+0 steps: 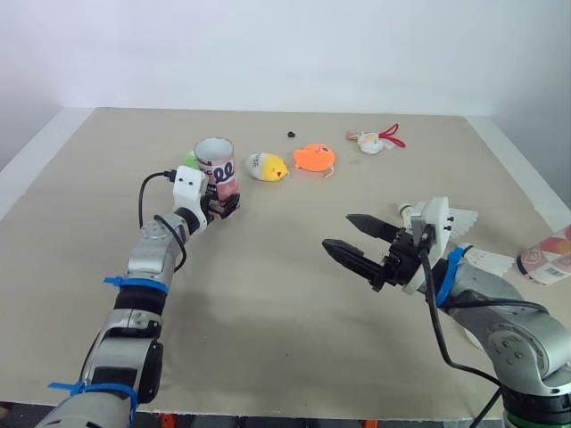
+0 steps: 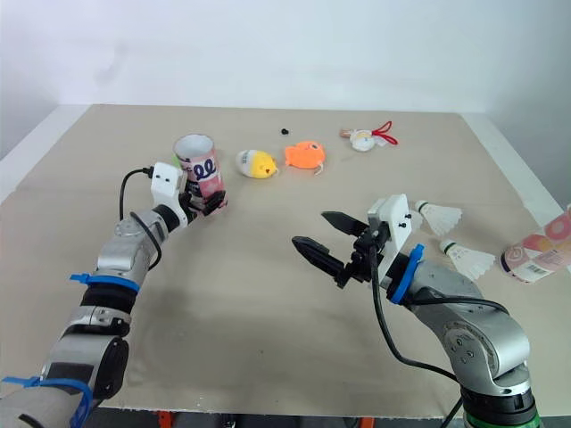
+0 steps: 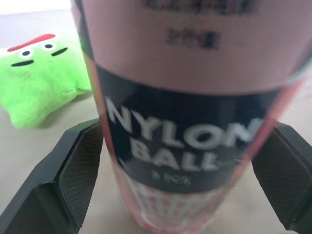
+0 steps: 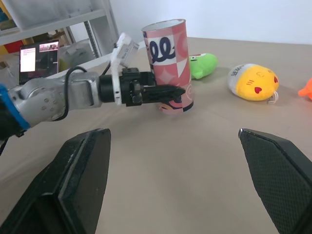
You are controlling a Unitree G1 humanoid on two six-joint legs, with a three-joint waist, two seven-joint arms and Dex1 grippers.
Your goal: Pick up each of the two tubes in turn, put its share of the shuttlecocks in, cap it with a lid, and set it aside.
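Observation:
A pink patterned tube (image 1: 216, 165) stands upright and open-topped on the far left of the table. My left gripper (image 1: 223, 203) is open around its lower part; in the left wrist view the tube is between the fingers (image 3: 185, 73). My right gripper (image 1: 336, 230) hovers open and empty over the middle of the table, pointing toward the tube (image 4: 168, 58). Two white shuttlecocks (image 1: 459, 218) (image 1: 491, 261) lie just behind the right gripper. A second pink tube (image 1: 549, 259) lies on its side at the right edge.
A green plush (image 1: 190, 160) sits right behind the upright tube. A yellow plush (image 1: 267, 166), an orange fish toy (image 1: 313, 158), a white and red toy (image 1: 373, 141) and a small black item (image 1: 291, 134) lie toward the far side.

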